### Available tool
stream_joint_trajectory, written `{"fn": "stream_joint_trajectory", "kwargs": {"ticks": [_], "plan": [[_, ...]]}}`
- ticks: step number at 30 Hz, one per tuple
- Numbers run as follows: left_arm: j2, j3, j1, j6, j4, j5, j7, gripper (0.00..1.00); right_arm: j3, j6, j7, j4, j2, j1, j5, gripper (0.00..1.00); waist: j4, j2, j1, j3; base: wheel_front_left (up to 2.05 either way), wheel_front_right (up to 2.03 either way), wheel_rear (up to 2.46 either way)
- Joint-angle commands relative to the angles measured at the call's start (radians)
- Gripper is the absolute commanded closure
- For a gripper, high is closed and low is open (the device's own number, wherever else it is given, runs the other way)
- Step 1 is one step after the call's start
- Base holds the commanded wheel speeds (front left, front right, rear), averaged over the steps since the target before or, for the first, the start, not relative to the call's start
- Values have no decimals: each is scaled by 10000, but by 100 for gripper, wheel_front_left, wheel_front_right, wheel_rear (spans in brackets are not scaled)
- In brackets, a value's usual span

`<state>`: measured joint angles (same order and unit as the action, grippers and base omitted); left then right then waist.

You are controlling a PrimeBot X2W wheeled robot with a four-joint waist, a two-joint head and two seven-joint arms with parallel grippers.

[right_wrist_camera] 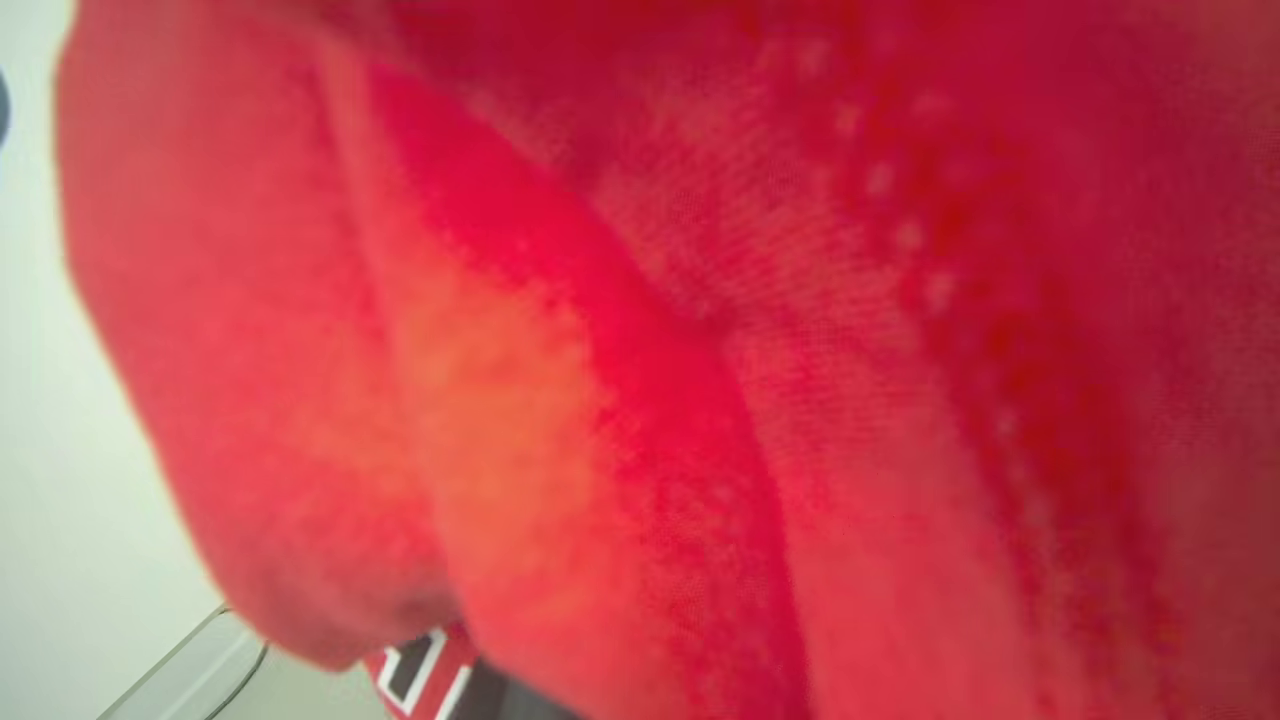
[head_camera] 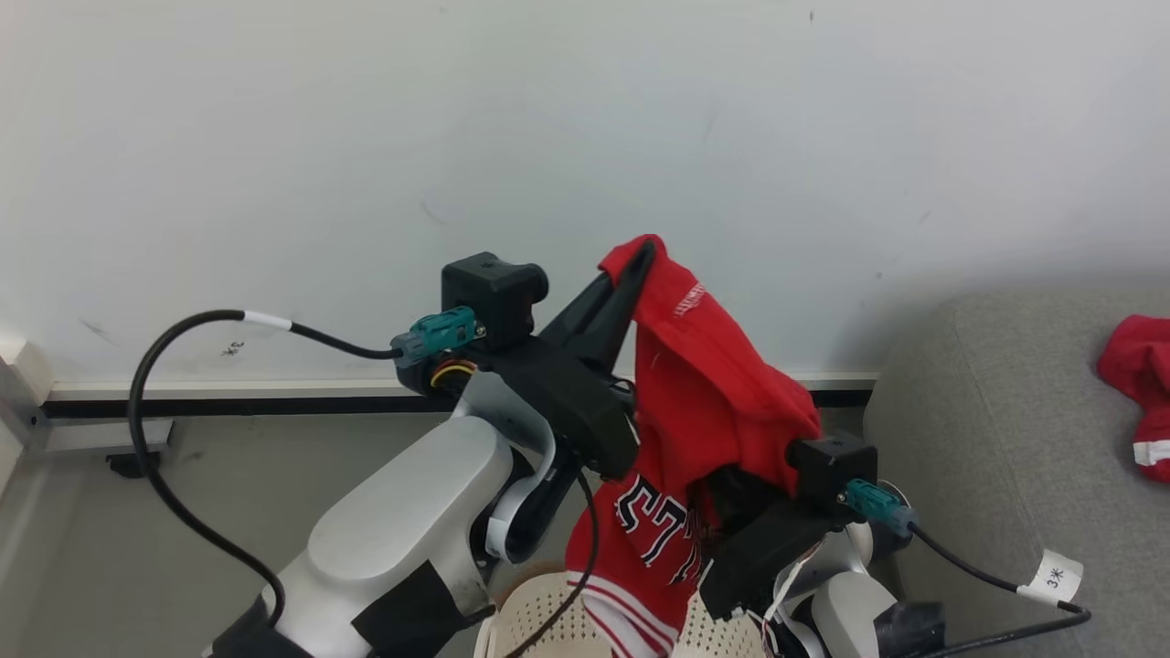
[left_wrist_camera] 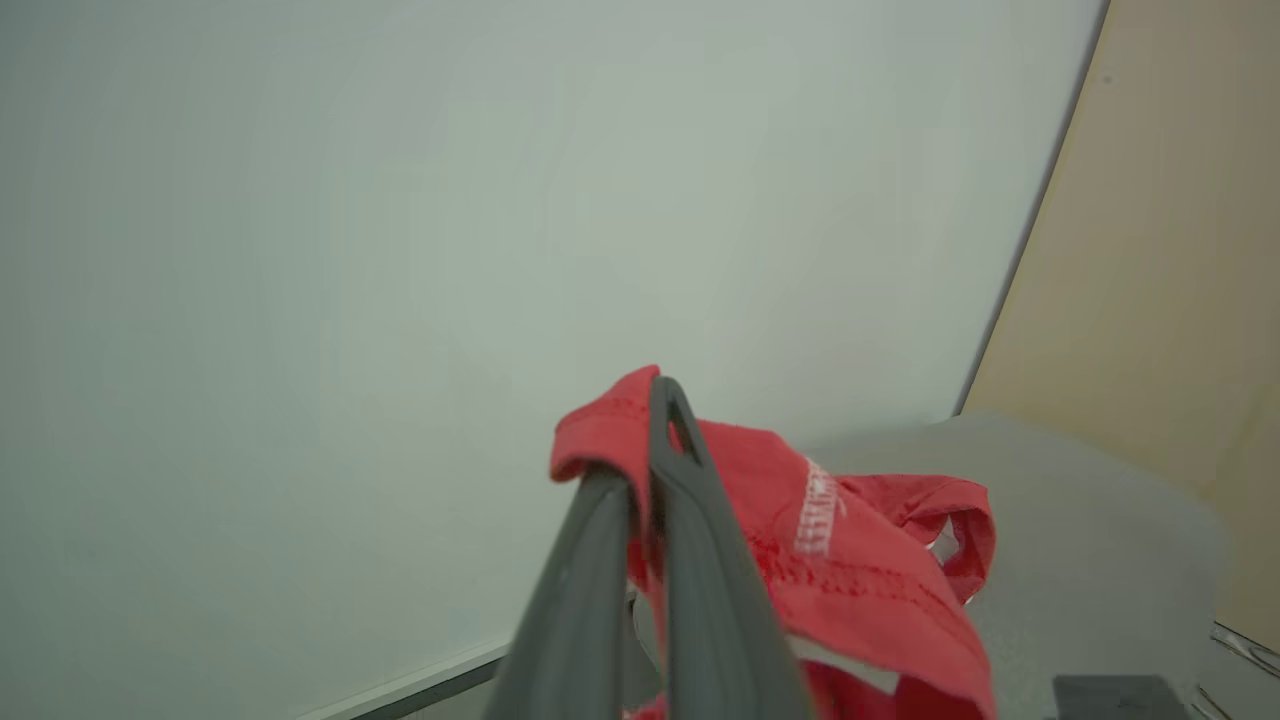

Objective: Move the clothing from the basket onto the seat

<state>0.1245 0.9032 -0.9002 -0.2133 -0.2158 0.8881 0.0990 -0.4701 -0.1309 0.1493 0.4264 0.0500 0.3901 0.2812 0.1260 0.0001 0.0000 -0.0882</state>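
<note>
Two red garments are showing from where I am standing. One, a jersey point(head_camera: 713, 411) with a black-and-white block number and white stripes at its hem, is hanging in the air between the arms, its lower end dangling over the one laundry basket point(head_camera: 523, 617). The second red garment point(head_camera: 1138, 384), with a white band, is lying on the one light-grey sofa point(head_camera: 987, 411) and is being cut off by the picture's edge. Two grippers are working. The left gripper point(head_camera: 637, 265) is pointing up toward the white wall point(head_camera: 366, 137), its two dark fingers clamping together on a folded edge of the jersey point(left_wrist_camera: 830, 540), as the left gripper point(left_wrist_camera: 655, 420) is showing in its own wrist view, with the sofa point(left_wrist_camera: 1080, 520) lying beyond. The right gripper point(head_camera: 731, 493) is sitting lower with the cloth draping over it; its fingers are closing tight, but they are being buried by the fabric, so I cannot tell whether they are pinching it. Its wrist camera is being smothered by blurred red jersey point(right_wrist_camera: 700, 350). Most of the basket is being cut off at the bottom, so its contents are hard to make out.
</note>
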Motion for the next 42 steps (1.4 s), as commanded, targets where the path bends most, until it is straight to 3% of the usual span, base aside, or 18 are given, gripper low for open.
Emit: {"fn": "stream_joint_trajectory", "kwargs": {"ticks": [1, 9, 18, 24, 30, 35, 42], "plan": [[75, -12, 283, 103, -659, -116, 361, 0, -71, 3, -122, -427, 9, -335, -55, 100, -174, -1, 0, 65, 0, 0, 0], [239, -89, 882, 569, -2417, -242, 1326, 0, 241, 3, -417, -1368, 7, -896, -481, 100, -579, -1, 0, 149, 0, 0, 0], [826, -636, 2400, 921, -2409, -317, 1671, 0, 746, 3, -630, -1931, 6, -1367, -1003, 100, -788, -1, 0, 163, 0, 0, 0], [1229, -1775, 3945, 821, -964, -1242, 1678, 0, 1110, 3, -745, -2227, 9, -1634, -1226, 100, -793, -1, 0, 210, 0, 0, 0], [1087, -3384, 6068, 873, 1164, -2934, 1672, 0, 1461, 3, -846, -2544, 7, -1973, -1360, 100, -835, -1, 0, 313, 0, 0, 0], [806, -4884, 7927, 1274, 2309, -4060, 1673, 0, 1732, 3, -937, -2725, 7, -2221, -1356, 100, -947, -1, 0, 373, 0, 0, 0], [315, -6076, 9301, 2347, 2735, -5189, 1674, 0, 2091, 3, -1110, -2972, 7, -2608, -1714, 100, -1137, -1, 0, 510, 0, 0, 0]]}}
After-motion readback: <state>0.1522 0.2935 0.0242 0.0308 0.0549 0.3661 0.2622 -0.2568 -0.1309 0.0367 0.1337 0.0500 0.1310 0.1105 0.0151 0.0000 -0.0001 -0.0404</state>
